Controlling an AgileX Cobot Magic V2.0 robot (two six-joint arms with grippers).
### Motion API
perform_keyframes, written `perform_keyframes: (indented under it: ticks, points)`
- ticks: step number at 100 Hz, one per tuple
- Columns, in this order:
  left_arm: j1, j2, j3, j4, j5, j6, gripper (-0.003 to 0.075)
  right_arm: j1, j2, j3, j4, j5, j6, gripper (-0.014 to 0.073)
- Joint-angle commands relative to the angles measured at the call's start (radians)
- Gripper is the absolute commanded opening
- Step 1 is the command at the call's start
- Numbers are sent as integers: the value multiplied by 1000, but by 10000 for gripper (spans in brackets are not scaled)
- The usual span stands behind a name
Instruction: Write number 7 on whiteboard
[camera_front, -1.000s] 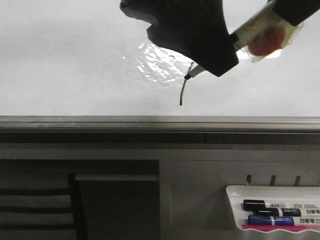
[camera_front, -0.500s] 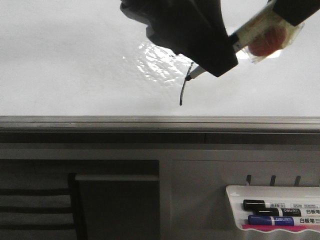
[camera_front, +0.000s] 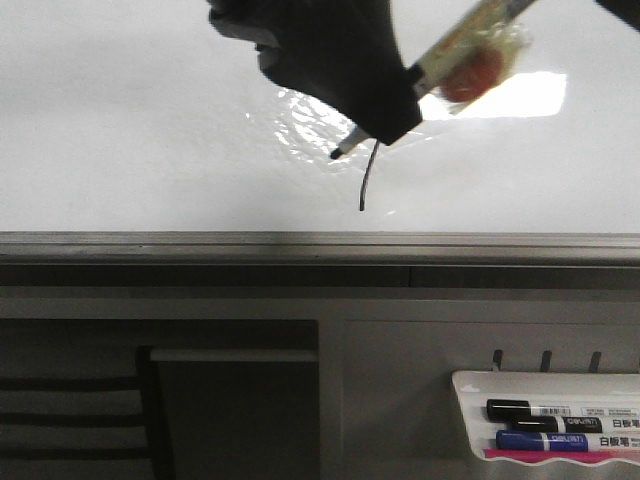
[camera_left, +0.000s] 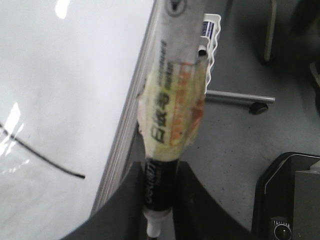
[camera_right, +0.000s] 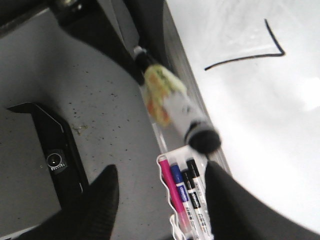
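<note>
My left gripper (camera_front: 385, 120) is shut on a taped whiteboard marker (camera_front: 465, 45), high in front of the whiteboard (camera_front: 120, 120). The marker's tip (camera_front: 337, 154) is just left of the upper end of the dark curved stem (camera_front: 366, 188) of the number 7. In the front view the gripper hides the 7's top bar. The left wrist view shows the black fingers (camera_left: 127, 210) clamped on the marker barrel (camera_left: 167, 105), with the stem's end (camera_left: 50, 162) nearby. The right wrist view shows the whole 7 (camera_right: 250, 57) and the marker (camera_right: 170, 100). My right gripper (camera_right: 160, 200) is open and empty.
The board's grey bottom rail (camera_front: 300, 245) runs across below the stroke. A white marker tray (camera_front: 470, 385) at the lower right holds black and blue markers (camera_front: 545, 425); it also shows in the right wrist view (camera_right: 172, 230). A bright glare (camera_front: 520, 95) lies on the board.
My left gripper has moved left and slightly up with the marker. The tip has left the stem's upper end and now sits to its left. The drawn stem is unchanged.
</note>
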Motion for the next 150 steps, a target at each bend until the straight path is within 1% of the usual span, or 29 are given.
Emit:
perform_keyframes:
  ticks: [1, 7, 14, 15, 16, 23, 31, 32, 40, 47, 55, 64, 78, 85, 96, 136, 143, 150]
  points:
    - [52, -59, -38, 11, -9, -92, -20, -7, -59, -35, -39, -48, 65, 353]
    - [91, -79, -38, 47, 17, -167, -20, -7, -86, -35, -69, -50, 108, 353]
    - [146, -106, -38, 123, 53, -282, -20, -7, -112, -33, -100, -50, 153, 353]
    - [157, -112, -38, 142, 62, -321, -20, -7, -114, -33, -105, -50, 156, 353]
    - [163, -114, -38, 152, 66, -321, -20, -7, -116, -33, -107, -50, 164, 353]
    - [228, -145, -36, 263, 113, -478, -20, -7, -129, -31, -117, -48, 193, 353]
    - [306, -178, -21, 381, 168, -645, -20, -7, -138, -25, -120, -48, 195, 353]
    - [327, -184, -17, 397, 177, -669, -20, -7, -138, -25, -120, -50, 195, 353]
    - [402, -221, 20, 464, 196, -765, -20, -7, -138, -13, -120, -50, 195, 353]
    - [478, -250, 65, 496, 187, -819, -20, -7, -138, 0, -120, -52, 197, 353]
    - [568, -262, 111, 488, 162, -834, -20, -7, -136, 21, -120, -69, 197, 353]
    - [646, -262, 161, 456, 88, -834, -20, -7, -136, 38, -120, -92, 197, 353]
    - [714, -262, 214, 367, -34, -834, -20, -7, -136, 46, -120, -112, 197, 353]
    - [717, -258, 230, 358, -85, -834, -20, -7, -136, 46, -120, -122, 197, 353]
    - [717, -238, 232, 351, -122, -834, -20, -7, -136, 46, -120, -133, 197, 353]
    - [717, -183, 232, 350, -136, -834, -15, -7, -136, 46, -120, -133, 197, 353]
    - [717, -183, 232, 350, -138, -834, 24, -7, -136, 46, -120, -133, 197, 353]
    - [717, -183, 232, 350, -137, -829, 104, -7, -136, 46, -120, -133, 197, 353]
